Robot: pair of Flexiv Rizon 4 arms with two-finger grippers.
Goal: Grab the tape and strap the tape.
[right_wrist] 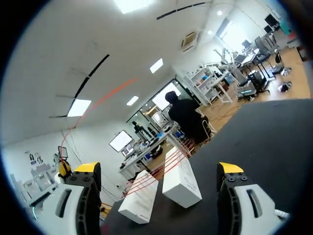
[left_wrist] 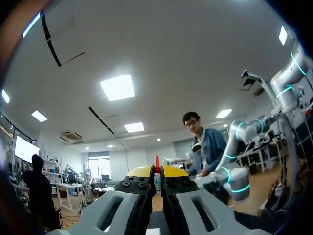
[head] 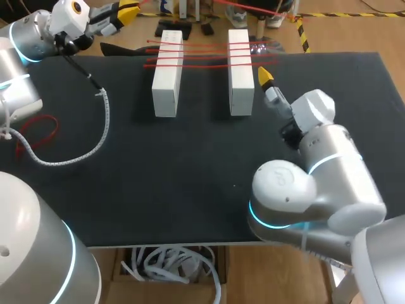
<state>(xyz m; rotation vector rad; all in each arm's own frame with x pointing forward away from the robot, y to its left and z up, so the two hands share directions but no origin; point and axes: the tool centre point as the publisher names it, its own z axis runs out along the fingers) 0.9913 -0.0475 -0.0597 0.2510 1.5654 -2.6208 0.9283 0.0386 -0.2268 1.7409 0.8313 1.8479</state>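
Two white blocks [head: 167, 73] [head: 240, 69] stand upright at the table's far middle, with several red tapes [head: 202, 56] stretched across their tops. My left gripper [head: 128, 9] is raised past the far left corner, shut on a thin red tape [left_wrist: 157, 161] that shows between its yellow tips. In the right wrist view that red tape [right_wrist: 98, 105] arcs through the air over the blocks [right_wrist: 180, 183]. My right gripper [head: 266, 77] is just right of the right block, open and empty, with both blocks ahead of its fingers [right_wrist: 89, 169].
A loose red tape loop [head: 38, 132] lies at the table's left edge. A white spiral-wrapped cable [head: 101, 123] curves from my left arm across the left of the black table [head: 190, 177]. A dark flat object [head: 117, 49] lies at the far edge.
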